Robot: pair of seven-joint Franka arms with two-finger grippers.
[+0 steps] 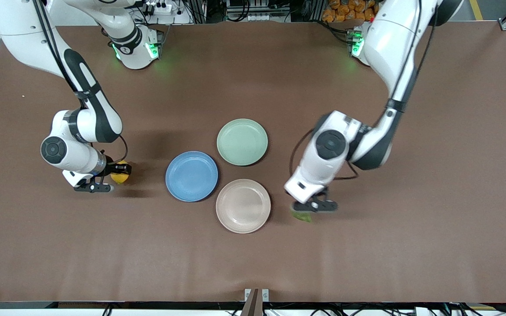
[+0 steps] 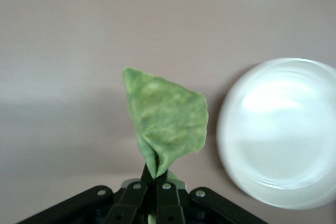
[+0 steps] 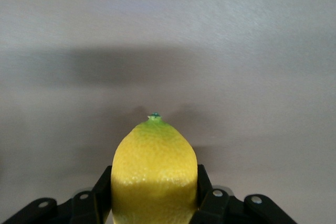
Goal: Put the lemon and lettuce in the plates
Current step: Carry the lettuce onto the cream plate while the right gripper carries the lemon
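Observation:
My right gripper (image 1: 111, 177) is shut on the yellow lemon (image 1: 120, 172), at the right arm's end of the table beside the blue plate (image 1: 191, 176). In the right wrist view the lemon (image 3: 154, 174) sits between the two fingers (image 3: 209, 195). My left gripper (image 1: 312, 210) is shut on the stem end of the green lettuce (image 1: 302, 216), well above the table beside the beige-pink plate (image 1: 243, 206). In the left wrist view the leaf (image 2: 165, 121) hangs from the pinched fingertips (image 2: 167, 173), with the pale plate (image 2: 281, 132) beside it.
A pale green plate (image 1: 242, 141) lies farther from the front camera, touching neither of the other two. The three plates cluster at mid-table. Brown cloth covers the table around them.

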